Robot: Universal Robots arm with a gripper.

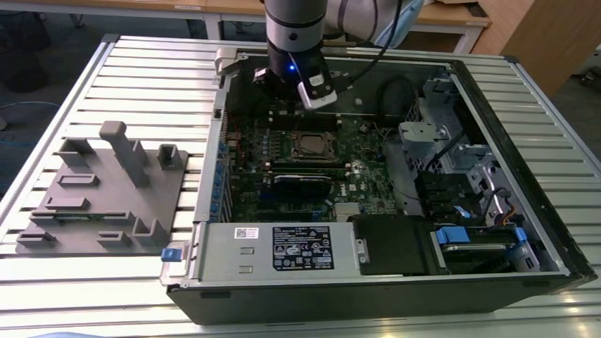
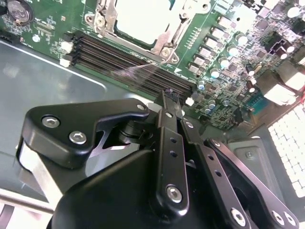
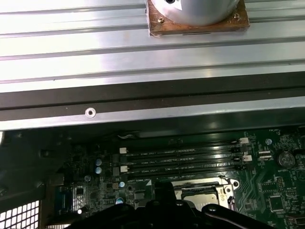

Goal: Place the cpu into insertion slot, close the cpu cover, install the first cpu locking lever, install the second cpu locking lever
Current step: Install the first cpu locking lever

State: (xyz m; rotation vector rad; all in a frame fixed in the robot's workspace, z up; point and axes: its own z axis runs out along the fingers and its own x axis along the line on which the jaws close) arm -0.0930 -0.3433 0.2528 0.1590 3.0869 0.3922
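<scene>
Gripper (image 2: 170,98) mine: fingers pressed together, nothing held. Tips hover at board (image 2: 43,33) edge, over memory slots (image 2: 128,62). cpu (image 2: 143,19) sits in insertion slot (image 1: 293,145), mid-board, just past mem slots from my tips, no contact. cpu cover (image 2: 106,19) lies flat round chip. Locking levers (image 2: 175,33): can't tell if latched. Ext view: arm (image 1: 295,35) above case (image 1: 376,299) far edge.

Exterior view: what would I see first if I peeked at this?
Probably the big open computer case lying on the slatted metal table, its green board showing. The robot arm reaches down over its far end, and in the second wrist view the black tool hangs close by the shiny square cpu. A grey holder block sits at the exterior view's left.
</scene>
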